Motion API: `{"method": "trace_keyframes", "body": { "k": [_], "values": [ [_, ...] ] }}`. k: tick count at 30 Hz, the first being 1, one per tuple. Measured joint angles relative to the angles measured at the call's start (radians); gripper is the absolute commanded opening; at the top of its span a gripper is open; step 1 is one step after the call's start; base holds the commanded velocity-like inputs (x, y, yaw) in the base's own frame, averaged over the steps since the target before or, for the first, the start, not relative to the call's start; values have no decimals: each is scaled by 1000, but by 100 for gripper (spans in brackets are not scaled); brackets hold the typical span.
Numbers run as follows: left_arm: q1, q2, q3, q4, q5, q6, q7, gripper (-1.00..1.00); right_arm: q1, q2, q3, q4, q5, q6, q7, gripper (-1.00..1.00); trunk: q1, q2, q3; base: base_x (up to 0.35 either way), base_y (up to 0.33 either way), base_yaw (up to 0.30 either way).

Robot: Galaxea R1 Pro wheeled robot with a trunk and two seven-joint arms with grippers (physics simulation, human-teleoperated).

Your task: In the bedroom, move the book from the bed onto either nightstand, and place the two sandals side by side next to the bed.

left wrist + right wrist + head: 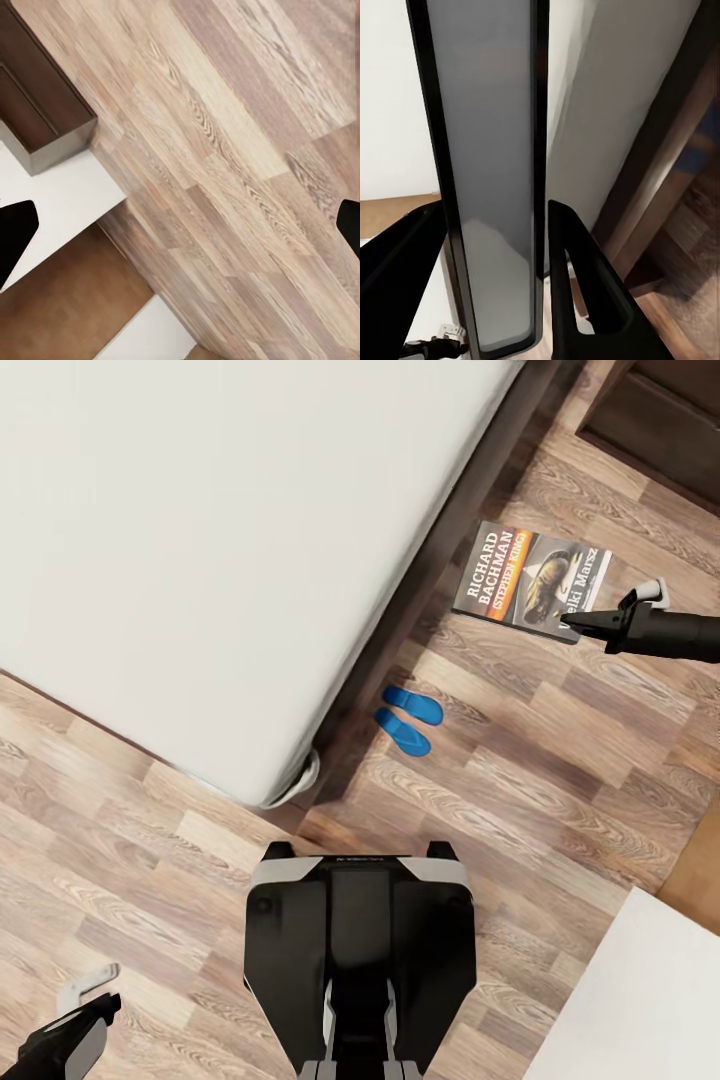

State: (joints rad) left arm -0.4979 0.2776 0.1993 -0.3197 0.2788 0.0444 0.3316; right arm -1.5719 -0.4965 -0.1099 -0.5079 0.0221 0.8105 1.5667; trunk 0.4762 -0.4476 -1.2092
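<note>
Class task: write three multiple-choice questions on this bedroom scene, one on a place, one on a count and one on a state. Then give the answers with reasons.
1. Where are the sandals? A on the floor beside the bed; B on the mattress; C in a drawer.
2. How many sandals? A one; B two; C three.
3. The right pincer is: A open; B lying flat on the planks; C shut on the book.
Answers: 1 A, they lie by the bed frame; 2 B, a blue pair shows; 3 C, it clamps the book's edge.
</note>
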Motion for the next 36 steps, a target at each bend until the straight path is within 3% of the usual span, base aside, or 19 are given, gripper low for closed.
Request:
{"method": "trace_keyframes", "body": {
  "k": [8,23,36],
  "values": [
    [0,0,0,0,0,2,0,100,0,0,0,0,0,0,0,-100,0,0,12,-77,0,-168],
    [0,0,0,1,-1,2,1,100,-1,1,0,0,0,0,0,-100,0,0,35,-263,0,-169],
    [0,0,0,0,0,0,-1,100,0,-1,-1,0,-1,0,0,-100,0,0,53,-48,0,-163]
  ]
}}
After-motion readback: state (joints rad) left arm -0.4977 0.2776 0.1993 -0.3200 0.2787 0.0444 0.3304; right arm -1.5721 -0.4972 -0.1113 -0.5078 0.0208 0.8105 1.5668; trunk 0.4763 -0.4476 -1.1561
